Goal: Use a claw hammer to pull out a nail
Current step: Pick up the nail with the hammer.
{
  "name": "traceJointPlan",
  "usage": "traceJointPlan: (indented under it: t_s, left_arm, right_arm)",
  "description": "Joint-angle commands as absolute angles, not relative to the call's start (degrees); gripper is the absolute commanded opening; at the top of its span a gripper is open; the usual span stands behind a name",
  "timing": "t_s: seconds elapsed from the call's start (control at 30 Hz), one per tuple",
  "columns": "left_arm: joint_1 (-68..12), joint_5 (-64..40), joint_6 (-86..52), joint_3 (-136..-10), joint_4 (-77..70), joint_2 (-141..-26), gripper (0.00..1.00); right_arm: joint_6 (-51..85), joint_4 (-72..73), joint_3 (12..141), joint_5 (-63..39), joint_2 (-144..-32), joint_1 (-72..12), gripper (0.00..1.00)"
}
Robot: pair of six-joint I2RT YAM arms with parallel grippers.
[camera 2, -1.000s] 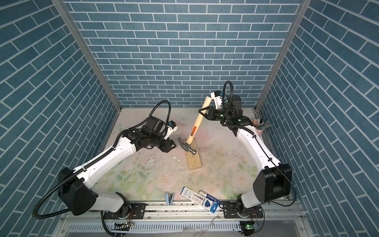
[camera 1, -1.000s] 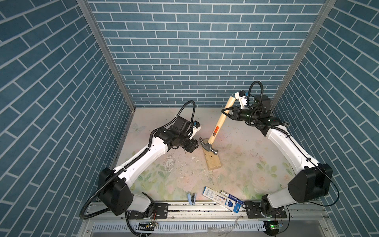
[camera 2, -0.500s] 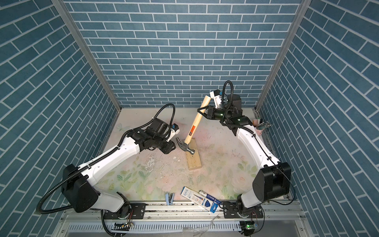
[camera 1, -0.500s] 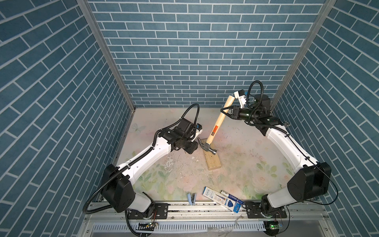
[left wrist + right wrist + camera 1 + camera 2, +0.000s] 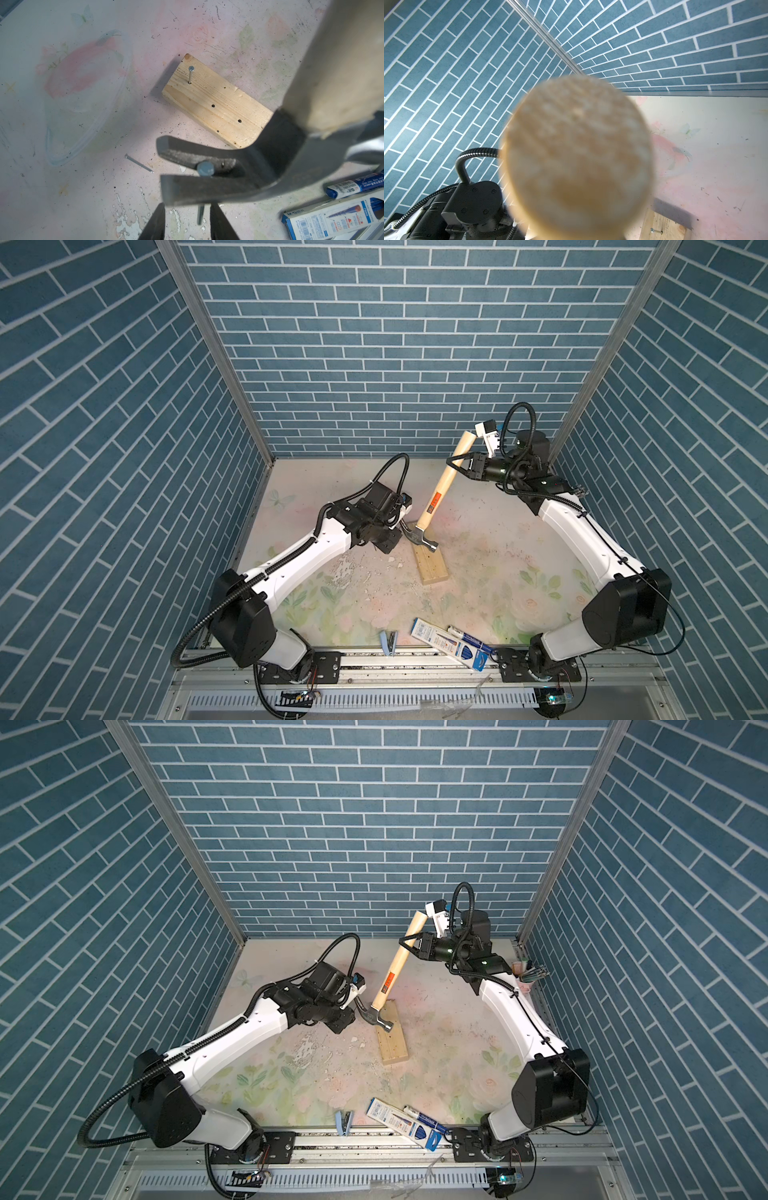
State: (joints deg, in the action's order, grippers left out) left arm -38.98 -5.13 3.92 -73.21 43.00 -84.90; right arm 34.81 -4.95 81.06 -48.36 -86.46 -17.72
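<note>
Partly open, the left gripper (image 5: 187, 212) has hold of nothing. Its wrist view shows two dark fingers (image 5: 154, 224) apart, with the shaft of a nail (image 5: 205, 168) hanging in the gap; I cannot tell whether it touches either finger. That nail's head sits in the slot of the claw hammer (image 5: 228, 187), whose claw reaches past the wooden block (image 5: 216, 104) over the table (image 5: 83, 197).

Only this view resolves all the nails. A second nail (image 5: 190, 74) stands upright near one end of the block, and a loose nail (image 5: 139, 163) lies flat on the table near the block, apart from it. In both top views the nails are too small to make out. There the left gripper sits just left of the hammer's head, which is over the block's back end, and the handle slants up and back to the right.

The right gripper (image 5: 453, 464) is clamped around the handle just below its butt. The right wrist view hides those fingers: the blurred butt end fills its middle, beside a corner of the block with the second nail (image 5: 656, 231).

A narrow strip of table separates the left arm from the left wall. Right of the block the table lies open as far as the right arm. A pale blue clip (image 5: 388, 642) and blue-and-white boxes (image 5: 446, 641) lie along the front edge. A cup of pens (image 5: 524, 973) stands against the right wall.
</note>
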Motion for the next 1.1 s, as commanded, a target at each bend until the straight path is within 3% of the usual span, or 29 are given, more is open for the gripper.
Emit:
traceJointPlan:
  t_s: [0.0, 1.07]
  left_arm:
    - [-39.46, -3.90, 4.98, -73.06, 44.58, -85.17, 0.36]
    - [-39.90, -3.30, 5.10, -73.17, 44.74, -85.19, 0.11]
  right_arm:
    - [43.95, 0.37, 83.76, -52.20, -85.25, -17.50, 0.00]
    - [44.12, 0.64, 83.23, -52.38, -86.48, -17.85, 0.00]
